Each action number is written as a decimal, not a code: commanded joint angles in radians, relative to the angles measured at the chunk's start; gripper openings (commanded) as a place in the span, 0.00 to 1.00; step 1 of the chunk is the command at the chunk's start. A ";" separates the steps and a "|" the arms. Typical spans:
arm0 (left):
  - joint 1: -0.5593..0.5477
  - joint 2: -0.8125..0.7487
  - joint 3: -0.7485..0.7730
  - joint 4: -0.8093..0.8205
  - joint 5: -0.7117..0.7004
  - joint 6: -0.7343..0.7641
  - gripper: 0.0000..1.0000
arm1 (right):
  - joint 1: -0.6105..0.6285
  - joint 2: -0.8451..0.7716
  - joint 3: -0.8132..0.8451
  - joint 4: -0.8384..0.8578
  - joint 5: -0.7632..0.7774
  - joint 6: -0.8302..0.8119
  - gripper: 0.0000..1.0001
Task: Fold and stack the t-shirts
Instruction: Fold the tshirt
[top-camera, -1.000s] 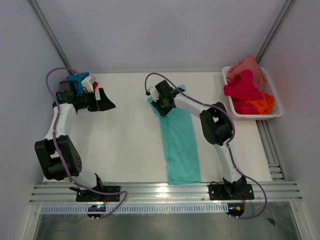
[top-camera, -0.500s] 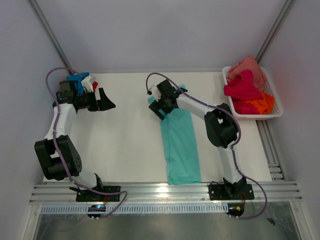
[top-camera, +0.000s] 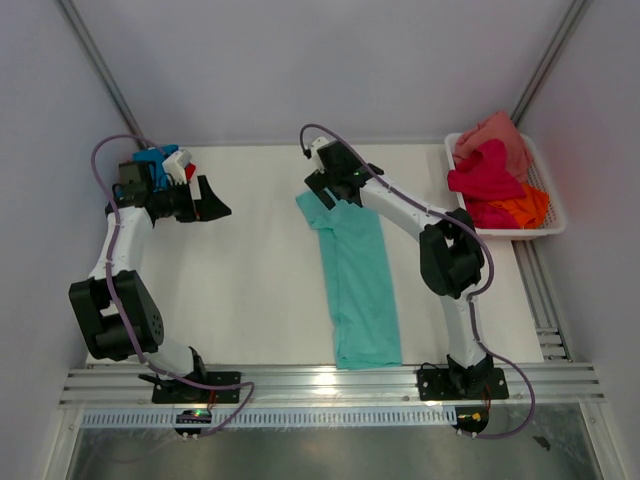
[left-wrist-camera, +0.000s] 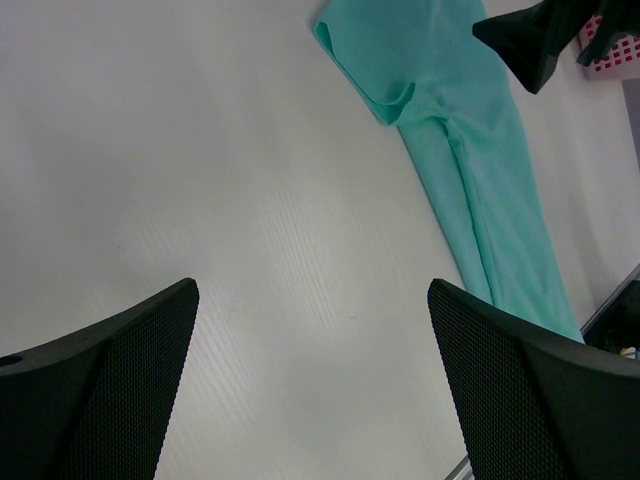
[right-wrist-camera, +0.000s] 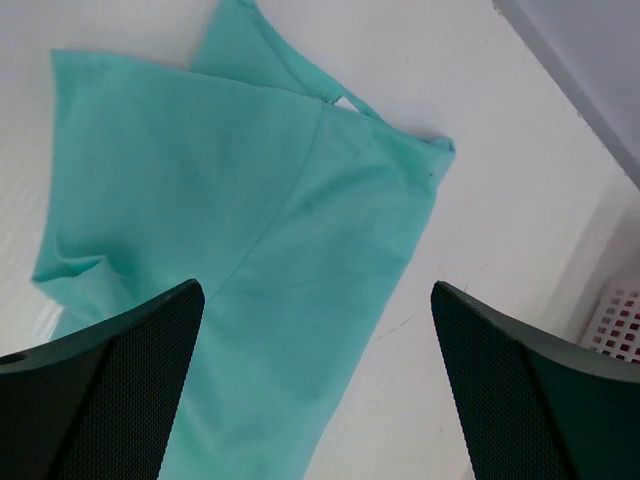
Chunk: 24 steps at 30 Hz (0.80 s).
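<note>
Seen from above, the right tool (top-camera: 328, 192) and its wrist covered part of the far end of the mint-teal t-shirt (top-camera: 358, 290), so the collar could not be made out. The blue t-shirt (top-camera: 150, 158) and red t-shirt (top-camera: 190, 172) at the far left sat mostly behind the left arm (top-camera: 120, 240), their folds unreadable. In the basket (top-camera: 512, 233) the piled t-shirts (top-camera: 490, 180) hid one another's lower parts. From the left wrist, the fingers (left-wrist-camera: 100, 390) of the left tool (left-wrist-camera: 312, 285) ran off the bottom edge, the mint-teal t-shirt was clipped by the top edge, and the basket was a mere sliver in the corner. From the right wrist, that shirt ran out under the bottom edge and only a corner of the basket showed.
</note>
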<state>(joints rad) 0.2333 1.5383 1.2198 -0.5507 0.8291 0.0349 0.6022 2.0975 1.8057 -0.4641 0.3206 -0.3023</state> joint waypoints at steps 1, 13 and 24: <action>-0.002 -0.003 0.001 0.029 0.002 0.008 0.99 | -0.028 0.096 0.055 -0.028 0.135 0.020 0.99; -0.012 -0.001 -0.008 0.032 0.001 0.019 0.99 | -0.071 0.199 0.090 -0.074 0.149 0.042 0.99; -0.022 -0.017 -0.026 0.031 -0.025 0.043 0.99 | -0.071 0.337 0.254 -0.172 0.123 0.063 0.99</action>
<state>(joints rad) 0.2207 1.5383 1.2022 -0.5446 0.8139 0.0429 0.5278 2.3898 2.0071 -0.5938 0.4534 -0.2607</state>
